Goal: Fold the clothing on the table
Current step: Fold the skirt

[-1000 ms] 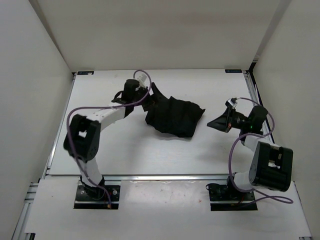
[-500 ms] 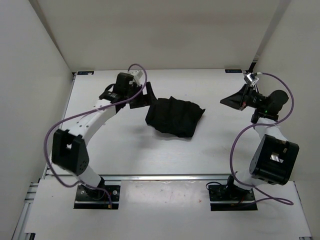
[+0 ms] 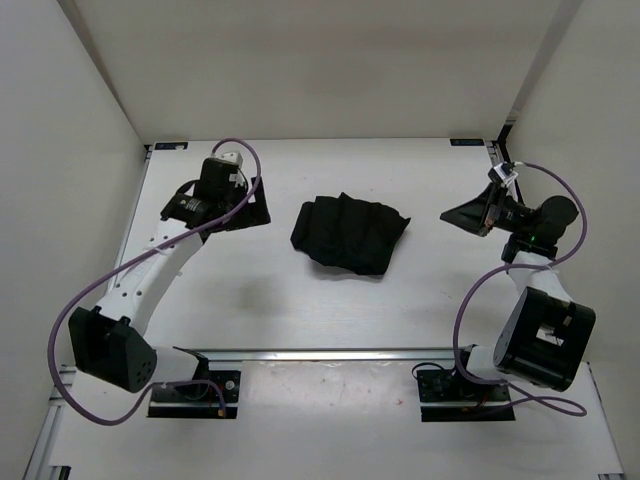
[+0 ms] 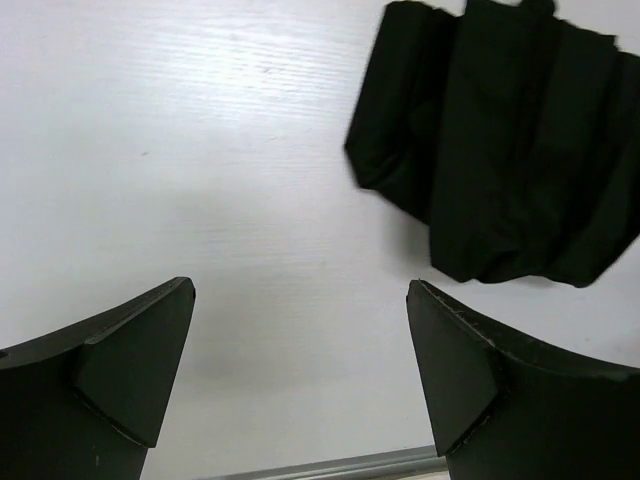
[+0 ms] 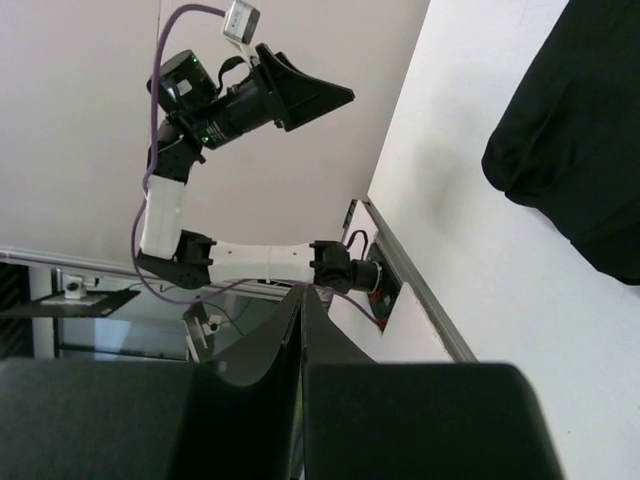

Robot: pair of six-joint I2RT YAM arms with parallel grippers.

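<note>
**Fold looks close to finished**

The clothing (image 3: pixel 350 233) lies near the middle of the table (image 3: pixel 250 300) as a compact, creased bundle. The left gripper (image 4: pixel 300 295) hangs spread wide and empty beside it. The right gripper (image 3: pixel 462 214) is clenched on nothing, well apart. Probably only tidying is left.

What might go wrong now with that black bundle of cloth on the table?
1. The clothing lies in a lumpy, uneven bundle on the table; its limp folds may slump open by themselves.
2. The left gripper is open, off to one side; moving back in, it might snag an edge and drag the folds apart.
3. The right gripper is shut and apart, so it could not quickly pin the bundle.
</note>
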